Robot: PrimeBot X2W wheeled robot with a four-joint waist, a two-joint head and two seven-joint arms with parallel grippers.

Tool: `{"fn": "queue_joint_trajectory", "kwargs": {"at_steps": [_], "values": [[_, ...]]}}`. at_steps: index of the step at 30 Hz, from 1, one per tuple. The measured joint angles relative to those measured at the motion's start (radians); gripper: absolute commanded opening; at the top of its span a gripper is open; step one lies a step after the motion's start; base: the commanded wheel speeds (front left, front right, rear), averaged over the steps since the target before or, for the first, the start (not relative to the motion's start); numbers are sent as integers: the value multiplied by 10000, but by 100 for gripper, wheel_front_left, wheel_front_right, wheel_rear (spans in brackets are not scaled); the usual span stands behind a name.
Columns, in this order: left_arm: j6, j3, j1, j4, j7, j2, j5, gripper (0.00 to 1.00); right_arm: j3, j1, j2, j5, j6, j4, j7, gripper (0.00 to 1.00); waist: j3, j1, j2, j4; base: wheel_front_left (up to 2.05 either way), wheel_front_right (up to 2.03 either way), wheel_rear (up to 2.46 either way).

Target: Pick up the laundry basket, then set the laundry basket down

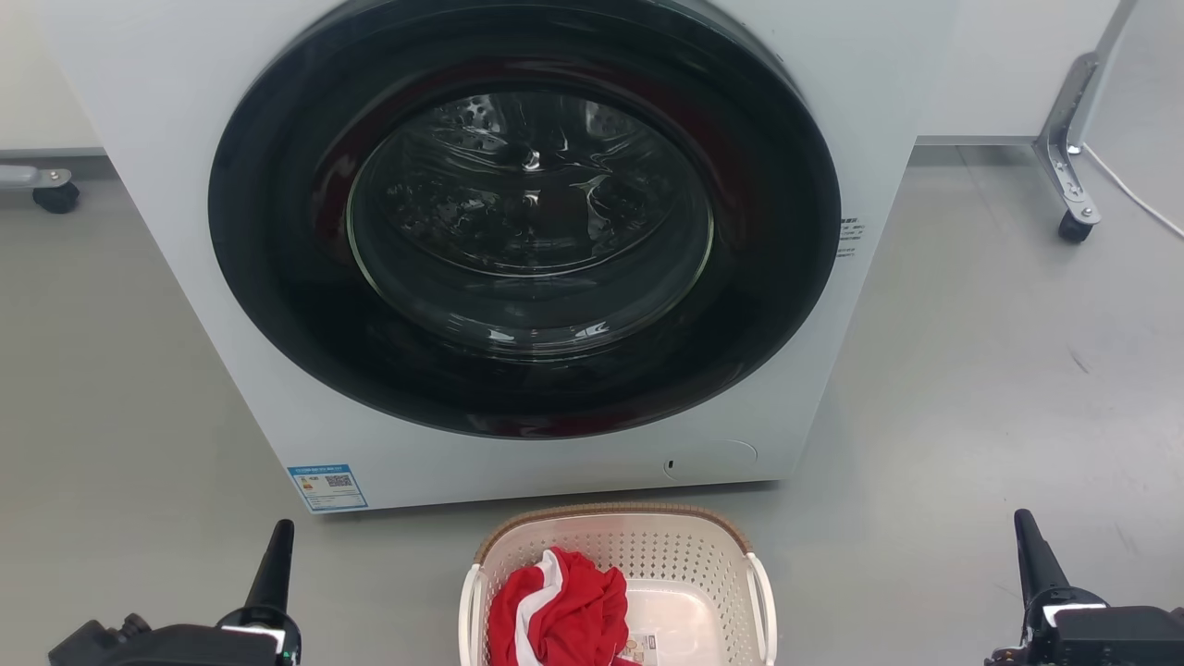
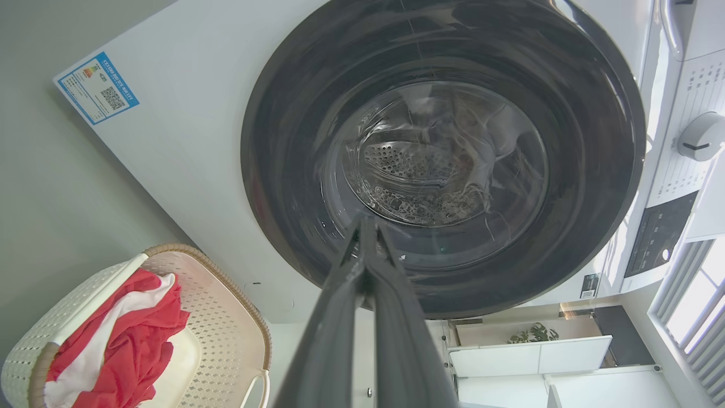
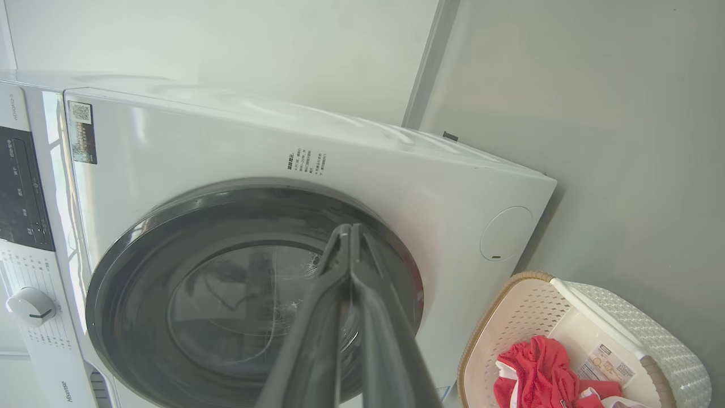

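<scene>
The laundry basket (image 1: 689, 564), cream-white and perforated with a brown woven rim and white loop handles, stands on the floor before the washing machine, holding a red and white garment (image 1: 560, 610). It also shows at lower left in the left wrist view (image 2: 226, 323) and at lower right in the right wrist view (image 3: 662, 334). My left gripper (image 1: 279, 529) stands shut and empty, well to the left of the basket. On the basket's far right, my right gripper (image 1: 1022, 518) is also shut and holds nothing. Each wrist view shows its fingers pressed together, left (image 2: 365, 224) and right (image 3: 348, 229).
A white front-loading washing machine (image 1: 518, 250) with a closed dark round door fills the space just behind the basket. A wheeled metal frame leg (image 1: 1068, 176) stands at back right, another caster (image 1: 55, 194) at back left. Grey floor spreads on both sides.
</scene>
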Motion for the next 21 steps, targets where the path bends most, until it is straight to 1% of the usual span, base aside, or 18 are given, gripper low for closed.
{"fn": "queue_joint_trajectory", "kwargs": {"at_steps": [1,2,9,11,13,15,17,21], "values": [[-2,35,-12,38,15,-12,-105,0,-36,-15,21,119,2,29,54,0,1,0,0,0,0,0,0],[-59,107,-24,102,92,-19,-430,0,-115,-47,59,339,65,73,123,0,3,0,0,-1,0,0,0],[-265,293,-214,286,276,-96,-1243,0,-376,-190,151,1248,257,230,345,0,9,0,0,-4,0,0,0],[-324,378,-233,339,328,-117,-1505,0,-453,-198,184,1478,265,286,407,0,10,0,1,-5,0,0,0],[-345,437,-271,397,351,-148,-1776,0,-529,-231,213,1741,351,347,485,0,12,0,1,-6,0,0,0],[-357,485,-355,439,431,-174,-1975,0,-596,-286,242,1998,364,391,527,0,14,0,0,-6,0,0,0],[-428,497,-384,445,445,-186,-2117,0,-619,-335,249,2050,364,403,570,0,14,0,0,-7,0,0,0],[-428,502,-383,454,445,-190,-2151,0,-623,-363,253,2050,407,405,570,0,14,0,0,-7,0,0,0]]}}
